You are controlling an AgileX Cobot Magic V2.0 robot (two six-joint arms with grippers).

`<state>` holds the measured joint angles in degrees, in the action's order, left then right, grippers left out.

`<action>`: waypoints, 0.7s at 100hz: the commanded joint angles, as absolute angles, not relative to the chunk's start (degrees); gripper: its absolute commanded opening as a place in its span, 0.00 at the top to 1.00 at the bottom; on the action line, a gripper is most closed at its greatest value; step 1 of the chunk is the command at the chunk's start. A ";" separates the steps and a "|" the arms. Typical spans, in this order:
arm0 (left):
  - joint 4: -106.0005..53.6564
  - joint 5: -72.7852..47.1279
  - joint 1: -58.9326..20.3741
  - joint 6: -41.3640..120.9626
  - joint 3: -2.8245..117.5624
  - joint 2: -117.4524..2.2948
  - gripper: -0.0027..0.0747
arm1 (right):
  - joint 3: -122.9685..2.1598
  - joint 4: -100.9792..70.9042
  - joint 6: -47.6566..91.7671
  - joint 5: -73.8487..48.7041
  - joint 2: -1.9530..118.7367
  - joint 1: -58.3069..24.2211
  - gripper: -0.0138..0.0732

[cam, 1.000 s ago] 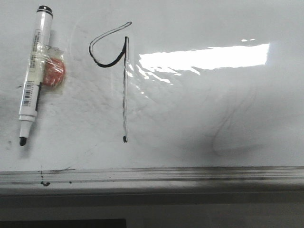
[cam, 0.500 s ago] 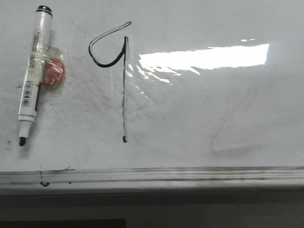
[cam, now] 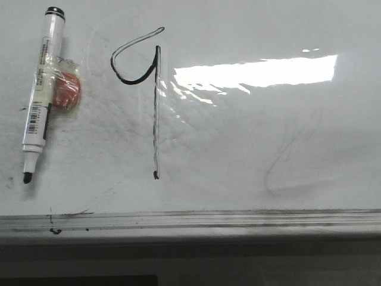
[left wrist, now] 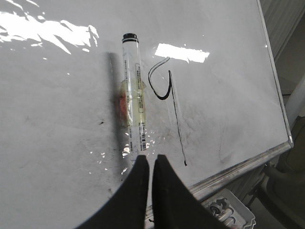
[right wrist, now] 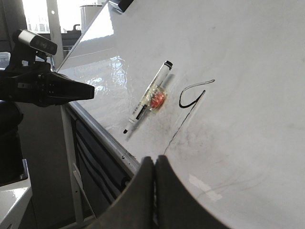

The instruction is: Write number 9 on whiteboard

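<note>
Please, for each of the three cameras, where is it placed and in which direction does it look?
Front view: faces the whiteboard head-on, showing the number 9 and the marker; no arm shows.
Left wrist view: sits on the left arm, looking along the shut left gripper at the marker and the 9.
Right wrist view: sits on the right arm, looking obliquely across the board past the shut right gripper; the left arm shows too.
All three share the 9 and the marker.
</note>
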<state>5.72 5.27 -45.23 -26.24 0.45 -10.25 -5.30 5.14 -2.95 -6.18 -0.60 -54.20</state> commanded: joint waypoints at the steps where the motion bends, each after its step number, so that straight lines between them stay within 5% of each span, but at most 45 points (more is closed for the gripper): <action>1: 5.73 9.28 -45.18 -26.40 -1.81 -10.70 0.99 | -6.74 5.82 -2.55 -1.87 -0.90 -54.21 0.91; 37: 5.01 -2.04 -41.36 -26.40 -1.91 -9.20 0.99 | -6.74 5.82 -2.55 -1.87 -0.90 -54.21 0.91; 53: 5.01 -7.76 -33.55 -25.01 -1.91 -5.21 0.99 | -6.74 5.82 -2.55 -1.87 -0.90 -54.21 0.91; 70: 1.58 -9.26 -20.99 -6.75 -1.91 0.51 0.99 | -6.74 5.82 -2.55 -1.87 -0.90 -54.21 0.91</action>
